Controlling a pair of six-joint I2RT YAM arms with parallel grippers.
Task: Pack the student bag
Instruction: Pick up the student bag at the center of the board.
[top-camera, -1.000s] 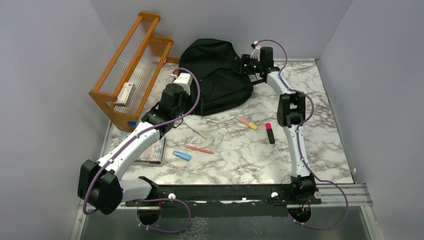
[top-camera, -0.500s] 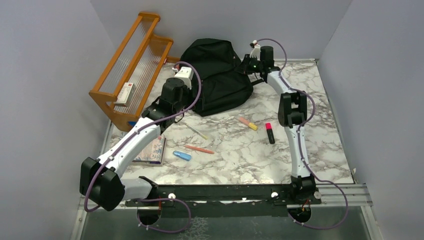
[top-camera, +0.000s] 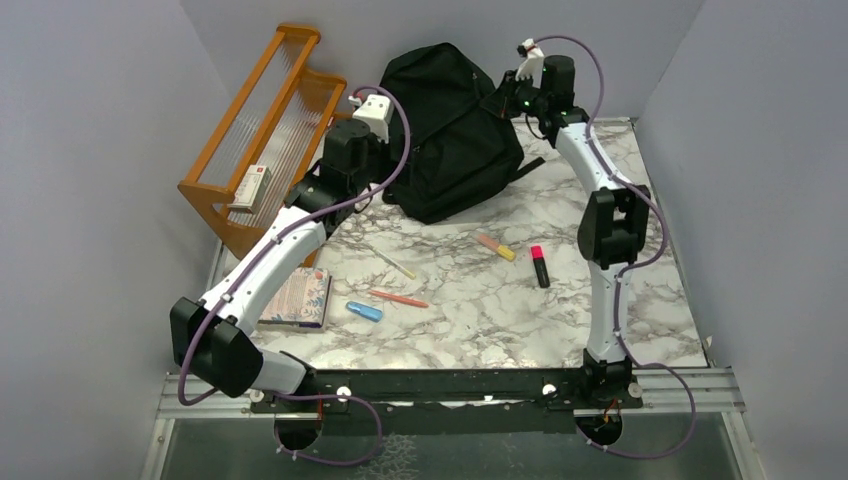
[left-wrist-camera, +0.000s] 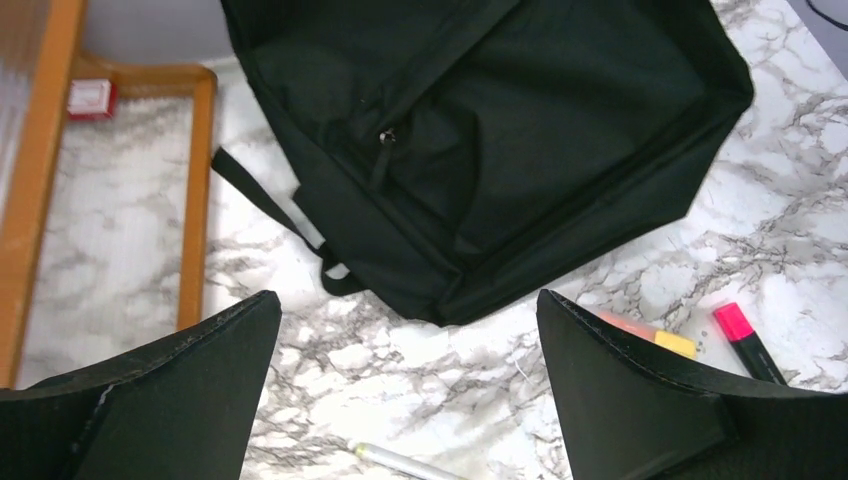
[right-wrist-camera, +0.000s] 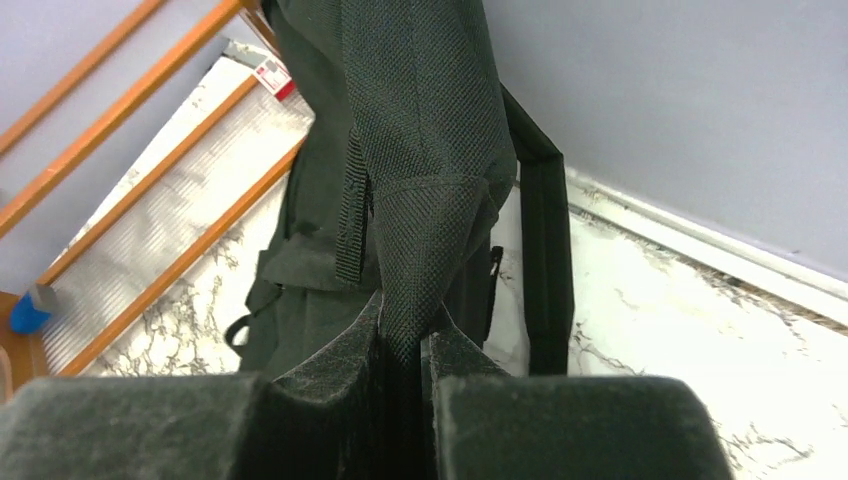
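Standing at the far side of the white-and-grey marbled bench (top-camera: 480, 300), the large soft black fabric student bag (top-camera: 455, 130) rises against the back wall, its top right corner held up by the right hand (top-camera: 508, 100). A slatted orange wooden rack with ribbed clear panels (top-camera: 270, 120) leans to its left. A black-bodied pink highlighter (top-camera: 540, 266) and a slim orange pen (top-camera: 398, 298) lie nearer on the marble.

From the left wrist, the left hand (left-wrist-camera: 405, 300) stands wide and holds nothing, its matte black wedge-shaped fingers (left-wrist-camera: 180, 400) framing the bag's lower corner, where a small zip pull (left-wrist-camera: 383, 140) hangs on creased cloth.

From the right wrist, the rough dark fingers (right-wrist-camera: 320, 370) are pinched narrow on a pointed fold of coarse woven fabric, with a flat padded shoulder strap (right-wrist-camera: 545, 250) hanging beside it.
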